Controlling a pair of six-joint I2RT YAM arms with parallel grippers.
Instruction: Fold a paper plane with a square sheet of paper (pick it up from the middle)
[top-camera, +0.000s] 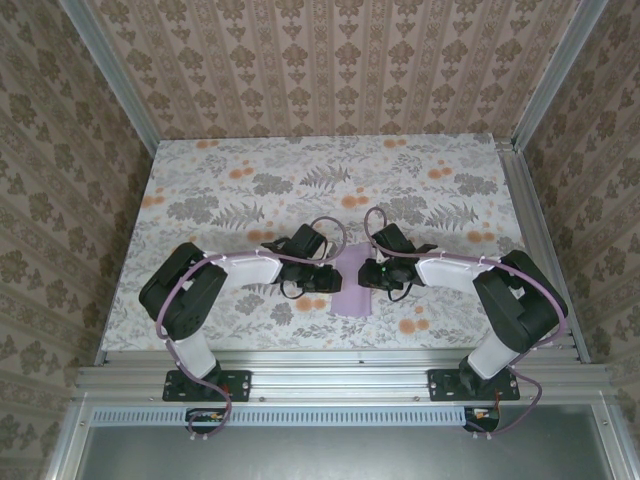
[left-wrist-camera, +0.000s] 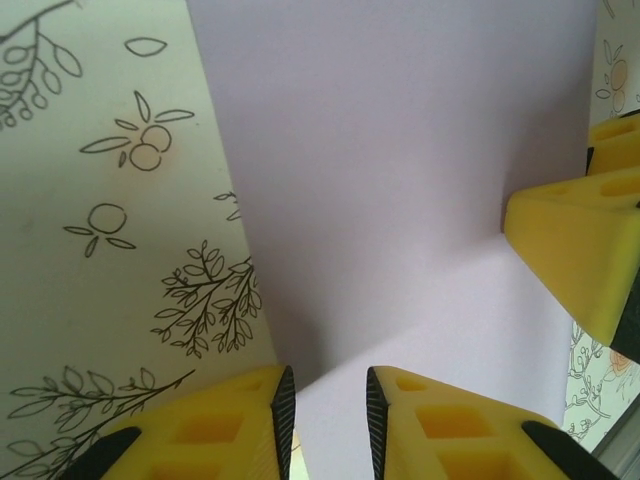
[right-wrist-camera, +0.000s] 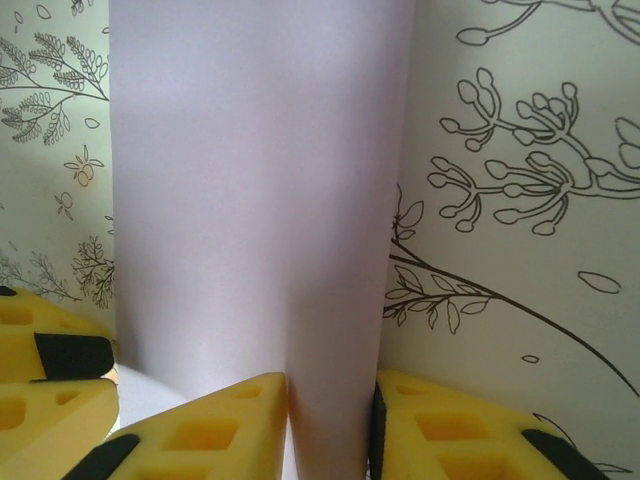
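Closest, at 6 o'clock, a metal rail (top-camera: 340, 368) holds the two arm bases. Past it, both arms bend in toward the middle of the flowery desk (top-camera: 250, 170). The lilac sheet of paper (top-camera: 352, 298) lies there, a little toward 6 o'clock from the desk's centre. The left tool (top-camera: 328, 279) sits at the paper's 9 o'clock side and the right tool (top-camera: 372, 275) at its 3 o'clock side. From above they hide much of the paper.

Up close, the right tool's yellow fingers (right-wrist-camera: 230, 420) have a raised fold of the paper between them. The left tool's fingers (left-wrist-camera: 220, 430) have a small gap with paper showing in it. I cannot tell if they pinch it.

Farther back, the desk's flower print runs on to the patterned walls (top-camera: 340, 60) at 12 o'clock.
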